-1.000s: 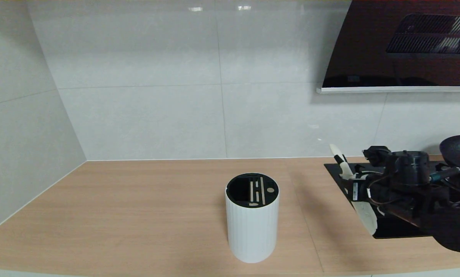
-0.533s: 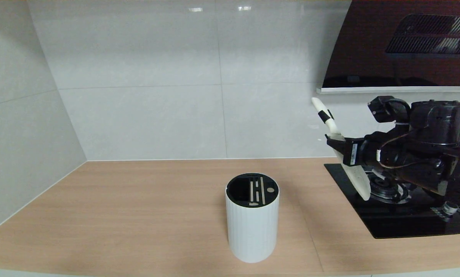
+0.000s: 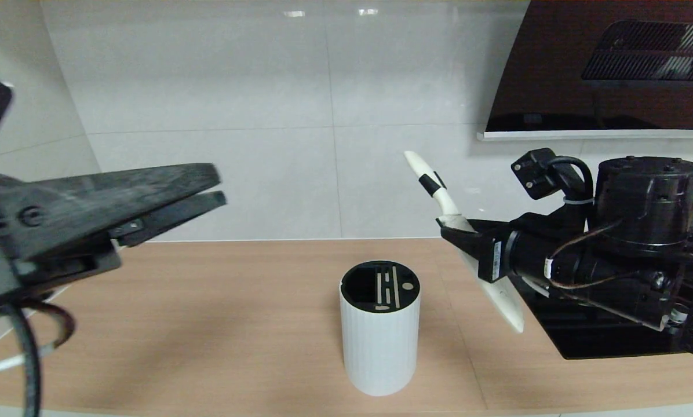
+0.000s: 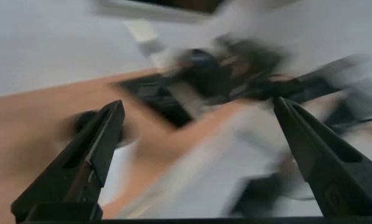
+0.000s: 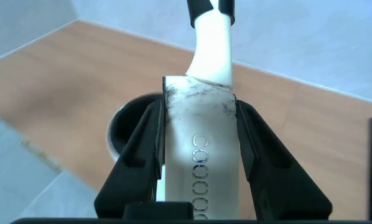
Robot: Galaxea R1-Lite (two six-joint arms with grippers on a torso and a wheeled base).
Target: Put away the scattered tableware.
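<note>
Cream utensil point(image 3: 497, 295) is pinched across its middle by my right pincer point(image 3: 462, 231). It hangs tilted in the air, handle up toward the back wall and broad end down. That puts it over the surface point(image 3: 207, 301), between the white holder point(image 3: 380, 330) and the black cooktop point(image 3: 584, 341) at the right end. The holder stands upright near the front edge, its dark top showing one large opening and some narrow slots. My left pincer point(image 3: 207, 191) hangs spread and empty above the left side.

I judge the step in hand to be the carry to the holder. I'd swing the utensil closer to upright first, bring its broad end over the large opening, then lower slowly. Going in slanted risks catching the rim and tipping the holder.
</note>
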